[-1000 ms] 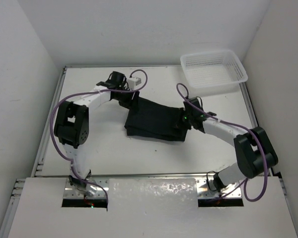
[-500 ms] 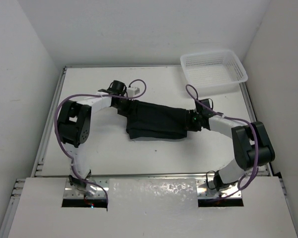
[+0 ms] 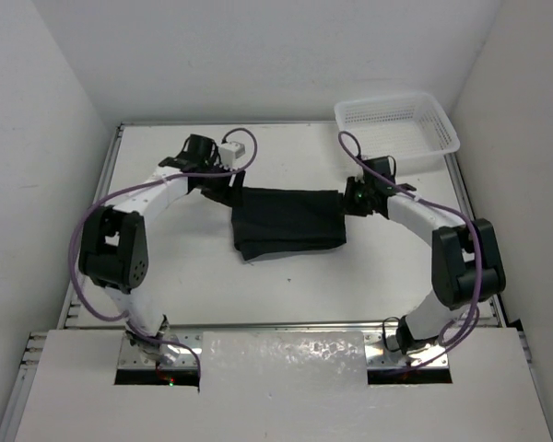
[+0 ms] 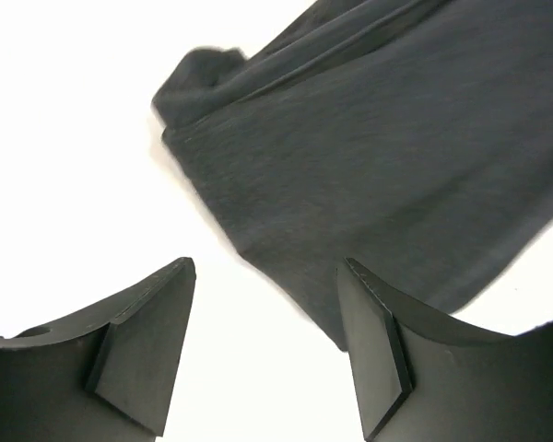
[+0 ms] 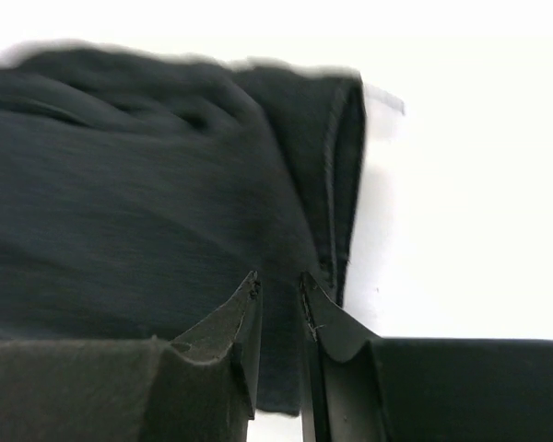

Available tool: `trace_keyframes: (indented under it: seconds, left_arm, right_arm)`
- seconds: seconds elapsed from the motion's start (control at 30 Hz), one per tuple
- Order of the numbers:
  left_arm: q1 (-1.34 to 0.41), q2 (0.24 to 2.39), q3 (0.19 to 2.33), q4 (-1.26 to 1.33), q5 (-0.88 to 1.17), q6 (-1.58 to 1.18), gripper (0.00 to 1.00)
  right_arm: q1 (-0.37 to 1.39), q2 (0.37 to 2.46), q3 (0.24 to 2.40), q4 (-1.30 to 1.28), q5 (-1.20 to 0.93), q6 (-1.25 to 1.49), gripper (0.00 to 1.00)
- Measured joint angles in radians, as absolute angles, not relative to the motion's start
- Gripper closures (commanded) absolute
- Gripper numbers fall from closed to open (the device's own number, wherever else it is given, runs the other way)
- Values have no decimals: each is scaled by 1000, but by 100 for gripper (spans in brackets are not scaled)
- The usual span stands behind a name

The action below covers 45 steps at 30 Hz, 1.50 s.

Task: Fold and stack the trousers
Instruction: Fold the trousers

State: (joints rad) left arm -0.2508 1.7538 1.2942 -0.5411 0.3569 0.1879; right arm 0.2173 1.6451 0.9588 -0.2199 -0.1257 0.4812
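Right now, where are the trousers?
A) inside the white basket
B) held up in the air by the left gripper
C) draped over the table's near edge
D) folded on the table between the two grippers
D: the top view shows the trousers lying folded flat on the table, between the left gripper and the right gripper, apart from the basket.

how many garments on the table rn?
1: black soft-fabric trousers, folded, at the centre of the white table. Another piece could be hidden beneath the folds.
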Motion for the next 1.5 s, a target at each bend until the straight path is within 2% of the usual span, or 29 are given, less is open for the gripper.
trace_keyframes:
  seconds: [0.1,0.2,0.43,0.57,0.77,0.9,1.03,1.3,1.5]
  left_arm:
    - [-255,1670,1296,-552,406,230,48]
    - [-272,1609,1275,-553,452,272,51]
    - [-337,1647,1087,-574,438,364,52]
    - [-339,1696,1069,-572,391,393,52]
    - [-339,1706,1069,-546,358,414,52]
    - [-339,1706,1069,-542,340,423,49]
    - [-339,1706,1074,-551,332,425,38]
    - [-338,1681,1177,-596,322,421,34]
    - [-317,1650,1220,-607,290,418,30]
  right_arm:
    - [220,1584,980,-202,-132,475,80]
    - [226,1575,1003,-140,-162,495,80]
    - [237,1776,1065,-50,-206,563,82]
    - [228,1887,1121,-56,-206,581,82]
    - [206,1944,1199,-70,-209,602,82]
    - [202,1950,1231,-102,-199,599,81]
    - [200,1946,1271,-153,-186,575,77]
    - [149,1782,1304,-247,-172,524,54]
    - [2,1580,1231,-255,-183,532,36]
